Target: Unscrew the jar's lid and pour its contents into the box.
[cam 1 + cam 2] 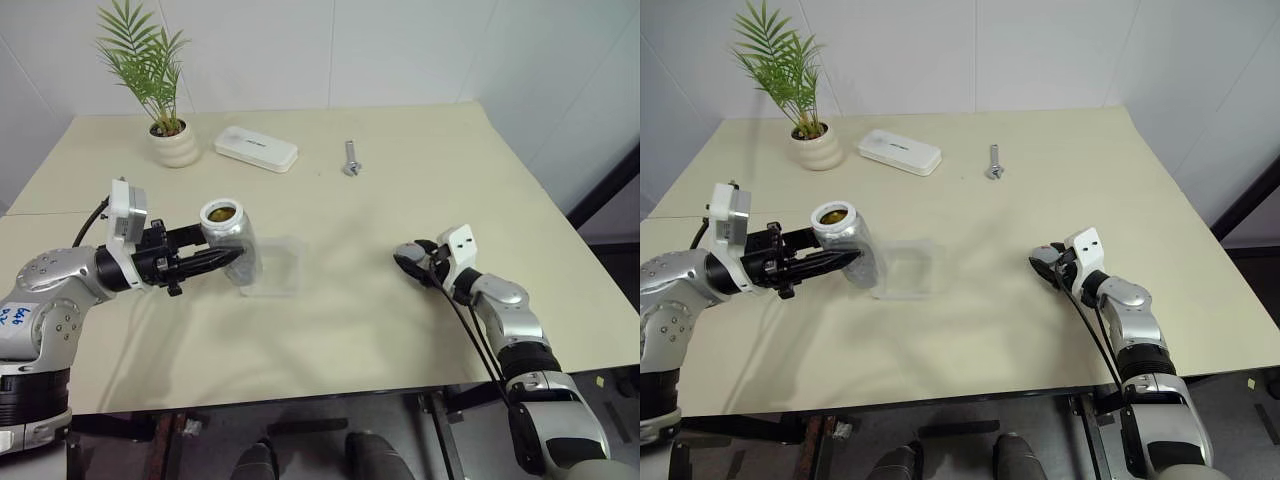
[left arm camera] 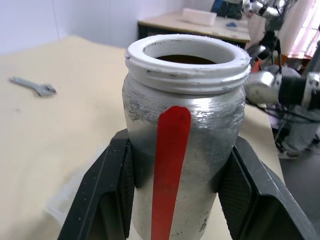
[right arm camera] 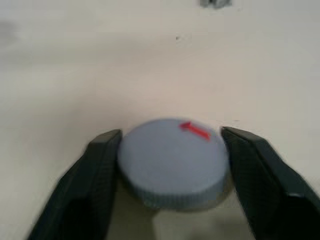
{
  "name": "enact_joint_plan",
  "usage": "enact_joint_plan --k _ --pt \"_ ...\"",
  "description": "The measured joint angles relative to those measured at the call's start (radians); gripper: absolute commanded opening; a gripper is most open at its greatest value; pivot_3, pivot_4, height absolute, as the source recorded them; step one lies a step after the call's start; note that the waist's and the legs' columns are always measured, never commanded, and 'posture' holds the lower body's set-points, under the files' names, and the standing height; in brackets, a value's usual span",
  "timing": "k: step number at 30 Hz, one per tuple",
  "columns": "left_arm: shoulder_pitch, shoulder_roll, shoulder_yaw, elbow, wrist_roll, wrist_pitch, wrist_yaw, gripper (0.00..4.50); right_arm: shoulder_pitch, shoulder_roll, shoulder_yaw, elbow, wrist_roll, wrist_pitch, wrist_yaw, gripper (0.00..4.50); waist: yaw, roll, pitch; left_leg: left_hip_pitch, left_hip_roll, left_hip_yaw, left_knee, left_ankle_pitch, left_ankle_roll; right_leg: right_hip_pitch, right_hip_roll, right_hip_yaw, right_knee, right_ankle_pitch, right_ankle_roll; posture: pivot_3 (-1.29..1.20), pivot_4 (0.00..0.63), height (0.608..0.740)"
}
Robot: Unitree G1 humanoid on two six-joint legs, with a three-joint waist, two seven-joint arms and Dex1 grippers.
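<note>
Left gripper (image 1: 222, 258) clamps the open jar (image 1: 232, 245); right gripper (image 3: 170, 165), jaws parted, straddles the lid (image 3: 172, 161) on the table (image 1: 400, 200). Tip slowly over the box (image 1: 272, 266).

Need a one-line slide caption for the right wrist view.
Grey lid lying on the table between the right tool's parted fingers.

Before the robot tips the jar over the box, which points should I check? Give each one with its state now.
1. Lid off the jar: ok.
2. Left gripper clamps the jar on both sides: ok.
3. Jar upright, mouth open, brown contents inside: ok.
4. Box right beside the jar: ok.
5. Right gripper free of the lid: cannot tell; fingers flank it closely.
6. Lid flat on the table: ok.
</note>
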Motion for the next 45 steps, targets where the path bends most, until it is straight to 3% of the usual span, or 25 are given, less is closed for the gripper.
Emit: enact_joint_plan --k 1,7,12,15,22,26,29,33,37,45 --pt "-0.002 -0.001 0.001 0.008 -0.005 0.004 0.004 1.88 0.006 0.000 -0.001 -0.002 0.003 -0.002 0.012 4.48 0.001 0.000 0.000 0.002 0.000 0.000 0.000 0.000 0.000 0.002 0.000 0.000 -0.001 0.000 0.000 0.00 0.150 0.740" --pt "-0.031 0.000 0.002 0.066 0.010 0.007 0.036 1.88 0.074 -0.031 -0.007 -0.213 0.047 0.078 0.058 4.48 0.004 0.000 0.000 0.007 0.000 0.001 -0.002 0.000 0.000 0.006 0.000 0.001 0.000 0.000 0.000 0.00 0.150 0.740" --pt "-0.136 0.078 -0.036 0.213 0.136 -0.049 0.054 1.88 0.123 -0.200 0.000 -0.783 0.242 0.429 0.157 4.48 0.006 0.001 0.000 0.009 0.000 0.001 -0.003 0.000 -0.001 0.006 0.001 0.001 0.000 -0.001 -0.001 0.00 0.150 0.740" --pt "-0.196 0.090 -0.104 0.268 0.224 -0.114 0.039 1.88 0.115 -0.246 0.013 -1.008 0.338 0.599 0.157 4.48 0.010 0.000 0.000 0.010 0.001 0.002 -0.003 -0.001 -0.002 0.008 0.001 0.001 -0.001 -0.002 -0.002 0.00 0.150 0.740" --pt "-0.258 0.074 -0.246 0.383 0.472 -0.330 0.090 1.88 0.133 -0.263 0.061 -1.095 0.348 0.719 0.109 4.48 0.020 -0.001 0.000 0.008 0.001 0.005 -0.003 -0.001 -0.001 0.006 0.000 0.003 -0.005 -0.001 -0.001 0.00 0.150 0.740" --pt "-0.271 0.034 -0.332 0.389 0.679 -0.573 0.237 1.88 0.161 -0.239 0.078 -1.091 0.322 0.714 0.083 4.48 0.030 -0.001 0.000 0.007 0.001 0.006 -0.003 -0.003 0.001 0.005 0.001 0.005 -0.005 -0.001 0.000 0.00 0.150 0.740" --pt "-0.300 0.041 -0.446 0.419 1.014 -0.823 0.512 1.88 0.177 -0.210 0.081 -1.080 0.311 0.703 0.060 4.48 0.036 -0.001 0.000 0.007 0.001 0.008 -0.003 -0.003 0.001 0.005 0.000 0.007 -0.005 0.000 0.002 0.00 0.150 0.740" --pt "-0.334 0.094 -0.570 0.429 1.423 -1.002 0.862 1.88 0.177 -0.183 0.080 -1.077 0.311 0.696 0.040 4.48 0.032 -0.001 0.000 0.009 0.001 0.016 -0.003 -0.004 0.002 0.004 0.000 0.017 -0.008 0.003 0.007 0.00 0.150 0.740" --pt "-0.355 0.111 -0.666 0.430 1.700 -1.065 1.109 1.88 0.176 -0.157 0.081 -1.069 0.310 0.695 0.027 4.48 0.034 -0.001 0.000 0.009 0.000 0.021 -0.002 -0.004 0.003 0.004 0.000 0.022 -0.010 0.005 0.010 0.00 0.150 0.740" --pt "-0.416 0.136 -0.769 0.466 2.029 -1.036 1.415 1.88 0.176 -0.117 0.081 -1.065 0.311 0.696 -0.007 4.48 0.034 -0.001 0.000 0.009 0.000 0.023 -0.002 -0.005 0.004 0.003 0.000 0.024 -0.010 0.005 0.011 0.00 0.150 0.740"
